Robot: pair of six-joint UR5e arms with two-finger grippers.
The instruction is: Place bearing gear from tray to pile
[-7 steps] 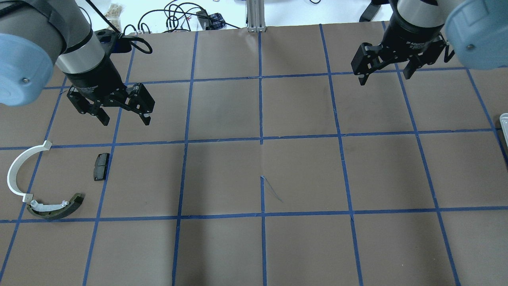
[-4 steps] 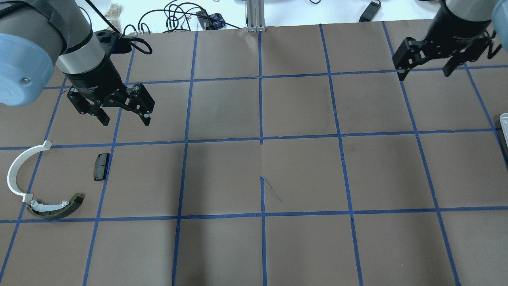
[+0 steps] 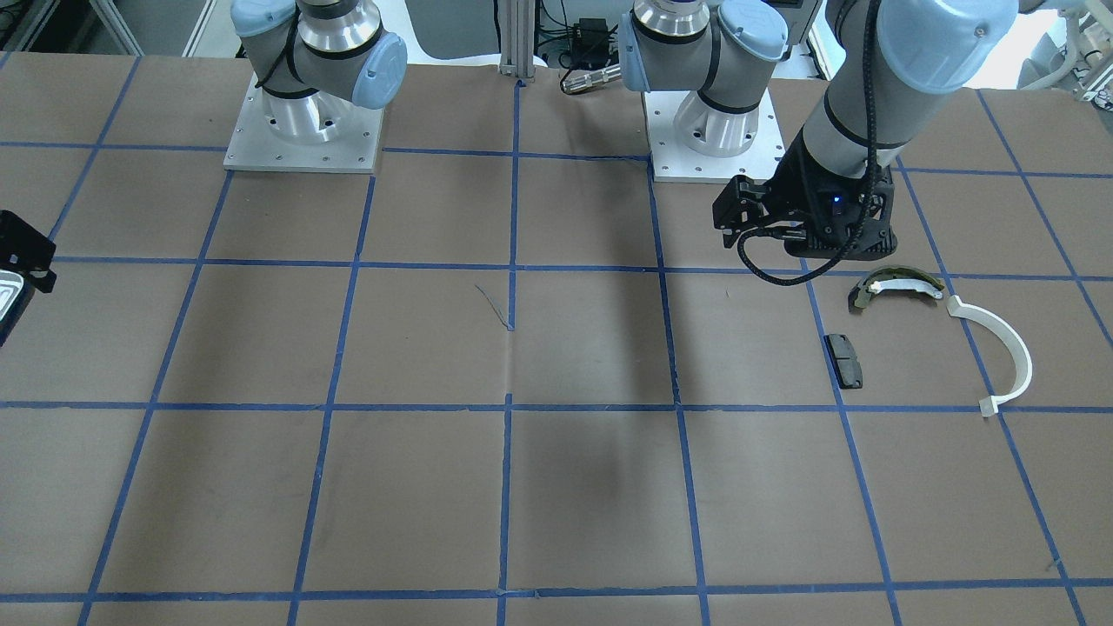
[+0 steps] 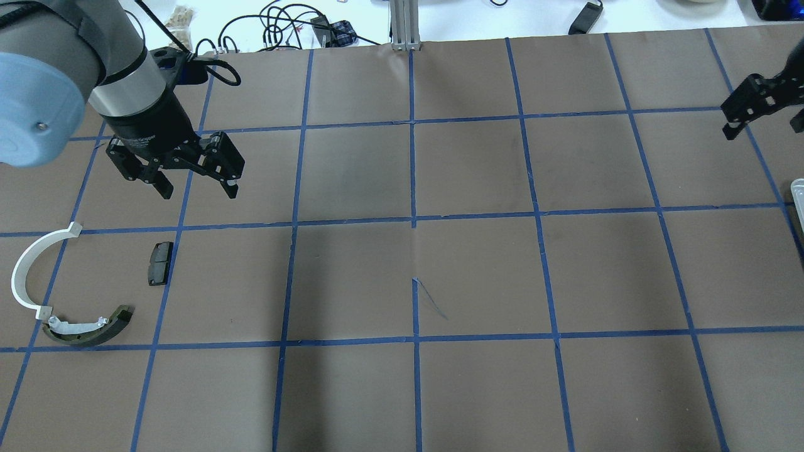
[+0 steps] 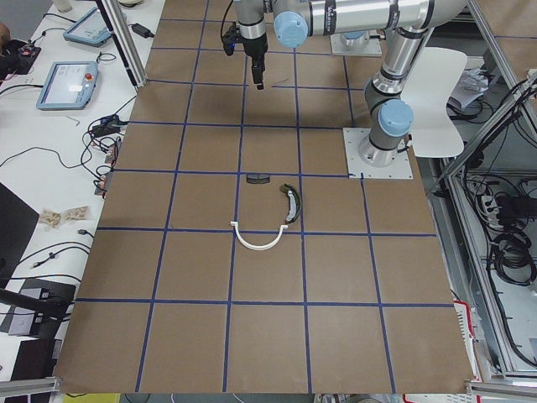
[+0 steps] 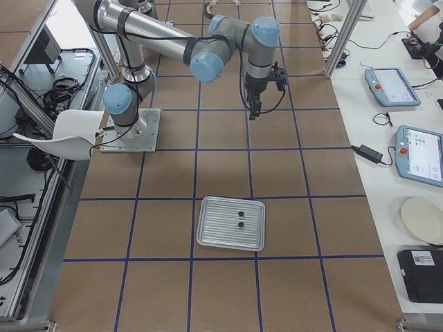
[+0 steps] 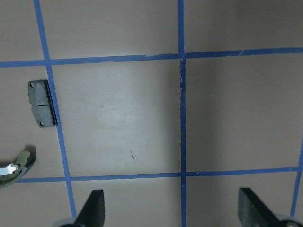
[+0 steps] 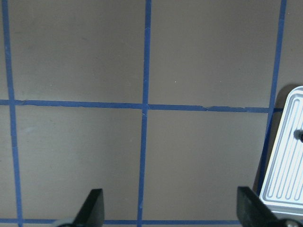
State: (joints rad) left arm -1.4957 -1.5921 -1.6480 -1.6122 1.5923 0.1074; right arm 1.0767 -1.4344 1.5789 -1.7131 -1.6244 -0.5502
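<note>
A robotics lab: teach pendants (image 6: 421, 155) and loose cables (image 4: 276, 22) lie beyond the far edge of a tape-gridded tabletop (image 4: 477, 276).

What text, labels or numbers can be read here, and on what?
Nothing reads clearly.
White print on the body of the left hand: too blurred to read.
Screens of the teach pendants: too small to read.
White label on the black box: too small to read.

Even bright light, soft shadows, imgs sharp.
</note>
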